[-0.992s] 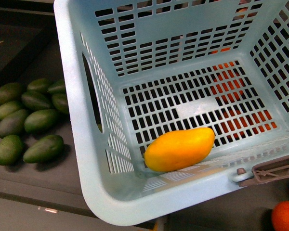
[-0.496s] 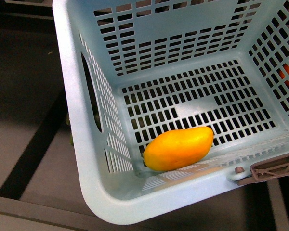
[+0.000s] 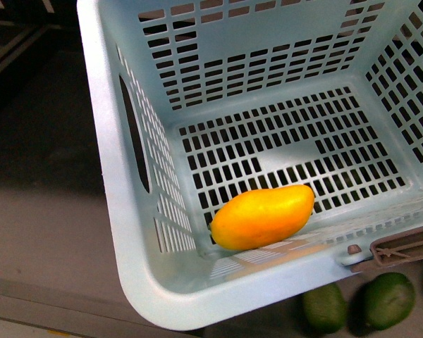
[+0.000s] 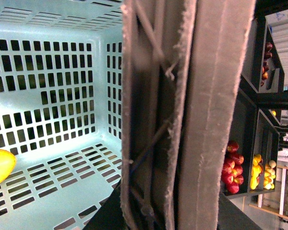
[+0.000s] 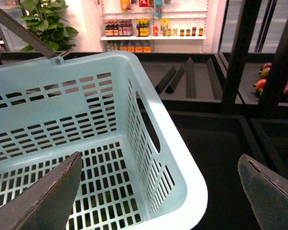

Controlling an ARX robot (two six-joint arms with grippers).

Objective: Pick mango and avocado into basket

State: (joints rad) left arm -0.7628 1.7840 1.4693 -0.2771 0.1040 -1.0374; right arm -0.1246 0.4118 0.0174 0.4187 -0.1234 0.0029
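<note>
One mango [image 3: 262, 217] lies in the basket [image 3: 109, 162], at the near left corner of its floor. Two avocados lie outside on the grey counter [image 3: 49, 232], by the basket's near right corner: one avocado [image 3: 324, 308] and a second avocado [image 3: 388, 299]. The right gripper [image 5: 160, 155] hangs over the rim, jaws wide apart, the mango not between them. The brown handle [image 4: 182, 115] fills the middle of the left wrist view, so I cannot tell the left gripper's state.

the right claw [image 5: 159, 155] shows two dark grey, wedge-shaped fingers [image 5: 43, 201], matte, each with a thin paler line along its inner edge. in the left wrist view a tall grey-tan strip [image 4: 216, 115] with frayed, fuzzy edges is the basket's handle, with dark housing [image 4: 103, 218] below.
</note>
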